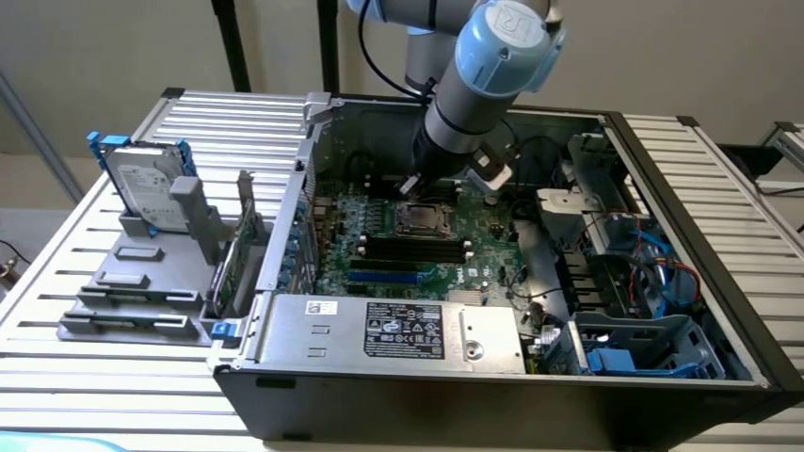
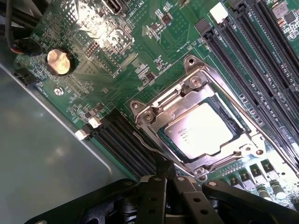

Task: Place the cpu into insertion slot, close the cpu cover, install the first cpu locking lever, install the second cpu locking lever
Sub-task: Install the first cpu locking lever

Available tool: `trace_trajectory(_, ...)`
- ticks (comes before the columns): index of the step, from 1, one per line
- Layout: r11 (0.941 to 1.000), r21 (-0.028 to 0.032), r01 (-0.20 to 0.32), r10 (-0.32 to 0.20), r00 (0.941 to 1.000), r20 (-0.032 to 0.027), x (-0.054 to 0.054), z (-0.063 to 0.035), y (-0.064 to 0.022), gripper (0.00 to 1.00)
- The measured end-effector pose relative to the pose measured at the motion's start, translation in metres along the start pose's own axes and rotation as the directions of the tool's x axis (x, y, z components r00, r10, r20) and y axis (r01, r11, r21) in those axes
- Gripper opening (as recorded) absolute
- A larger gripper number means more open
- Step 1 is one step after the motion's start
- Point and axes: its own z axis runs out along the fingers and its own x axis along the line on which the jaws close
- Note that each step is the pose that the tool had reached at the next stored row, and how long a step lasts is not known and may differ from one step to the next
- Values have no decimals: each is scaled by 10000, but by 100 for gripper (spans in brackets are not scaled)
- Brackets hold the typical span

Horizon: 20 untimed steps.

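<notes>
The cpu [image 2: 198, 133] lies silvery face up in the insertion slot [image 1: 421, 218] on the green board. The cpu cover [image 2: 187, 95], a silvery frame, lies flat over it with the chip showing through its window. A thin metal locking lever [image 2: 145, 143] runs along one side of the socket. My gripper [image 2: 164, 169] is shut, and its black fingertips [image 2: 161, 164] sit by the socket's near edge, holding nothing. In the exterior view the gripper [image 1: 421, 191] hangs just above the socket, inside the open computer case.
Long black memory slots [image 2: 252, 51] flank the socket, with more [image 2: 119, 140] beside the lever. A coin battery [image 2: 59, 60] sits on the board. The grey labelled power supply [image 1: 390, 325], a blue drive cage [image 1: 641, 344] and cables crowd the case; a hard drive [image 1: 145, 184] stands outside.
</notes>
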Motion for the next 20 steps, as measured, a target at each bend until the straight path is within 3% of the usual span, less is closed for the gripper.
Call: trace_trajectory(20, 10000, -24, -9, 9, 10000, 38, 63, 4, 78, 11)
